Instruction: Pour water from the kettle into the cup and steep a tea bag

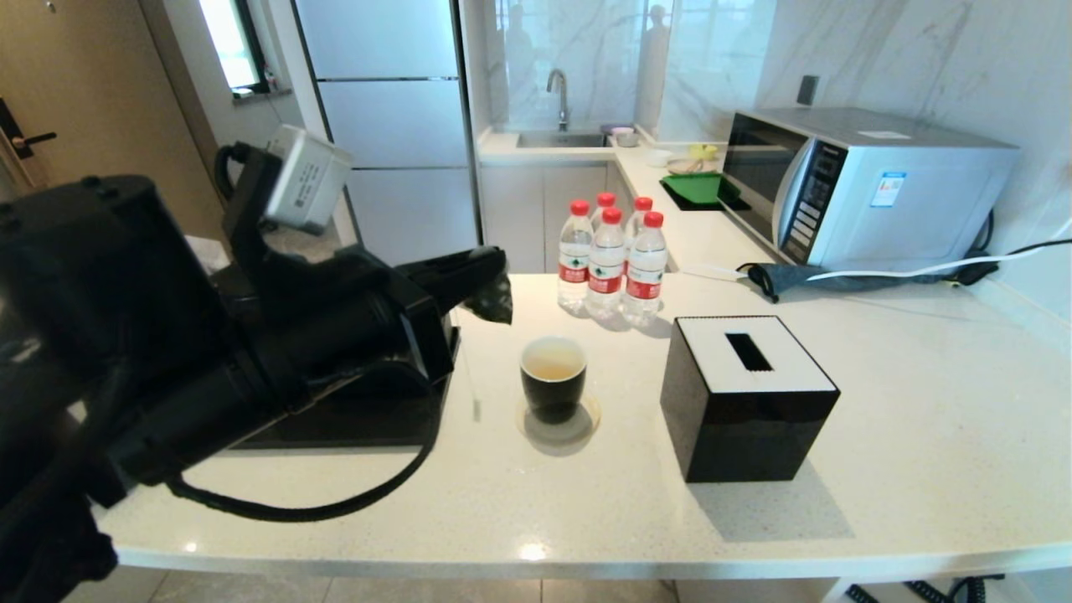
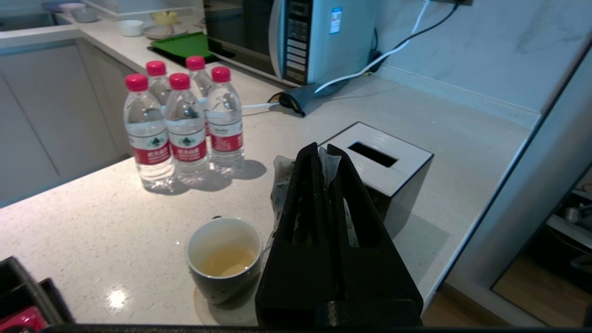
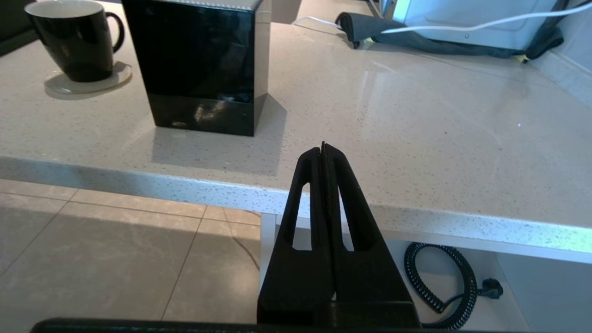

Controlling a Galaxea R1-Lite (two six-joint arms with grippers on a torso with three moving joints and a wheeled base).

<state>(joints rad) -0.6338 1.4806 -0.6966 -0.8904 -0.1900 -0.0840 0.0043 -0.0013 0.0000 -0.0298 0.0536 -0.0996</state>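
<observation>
From the head view, the left gripper is pinched tight on the tea bag, which hangs dark from its tips in the air; the cup stands on its coaster below and a little to the gripper's right, already holding pale liquid, with the black tissue box farther right again. The kettle cannot be made out behind the arm. In the left wrist view the fingers are closed flat on the bag's mesh, and the cup sits beneath, just off to one side, so lowering the bag calls for a short sideways shift first. The right wrist view shows the right gripper closed on nothing, parked off the counter's edge, well apart from the cup; the left arm is plainly nearer.
</observation>
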